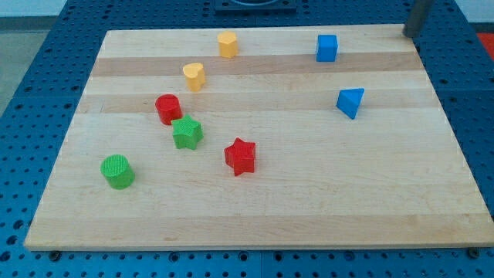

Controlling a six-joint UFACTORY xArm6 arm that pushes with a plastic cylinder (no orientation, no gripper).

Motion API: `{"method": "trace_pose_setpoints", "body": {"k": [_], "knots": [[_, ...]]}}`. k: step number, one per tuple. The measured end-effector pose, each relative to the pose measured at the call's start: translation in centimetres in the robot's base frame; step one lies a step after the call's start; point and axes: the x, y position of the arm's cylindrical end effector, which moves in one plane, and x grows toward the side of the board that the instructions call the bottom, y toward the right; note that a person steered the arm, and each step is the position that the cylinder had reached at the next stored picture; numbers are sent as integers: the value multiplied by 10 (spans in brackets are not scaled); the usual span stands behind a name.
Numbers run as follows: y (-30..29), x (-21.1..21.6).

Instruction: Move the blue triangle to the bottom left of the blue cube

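Note:
The blue triangle [350,102] lies on the wooden board [309,201] at the view's right. The blue cube [326,48] sits above it, near the view's top, slightly to the left. My rod enters at the view's top right corner and my tip [408,35] is at the board's top right edge, well to the right of the blue cube and above the blue triangle, touching neither.
A yellow hexagon block [227,44] and a yellow heart block [194,76] sit at the top middle. A red cylinder [168,109], a green star [187,133], a red star [240,157] and a green cylinder [117,171] lie left of centre.

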Motion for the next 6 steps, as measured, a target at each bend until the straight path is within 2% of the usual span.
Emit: {"method": "trace_pose_setpoints", "body": {"k": [2, 3, 5, 6], "knots": [[-111, -5], [-109, 0], [-112, 68], [-89, 88]]}}
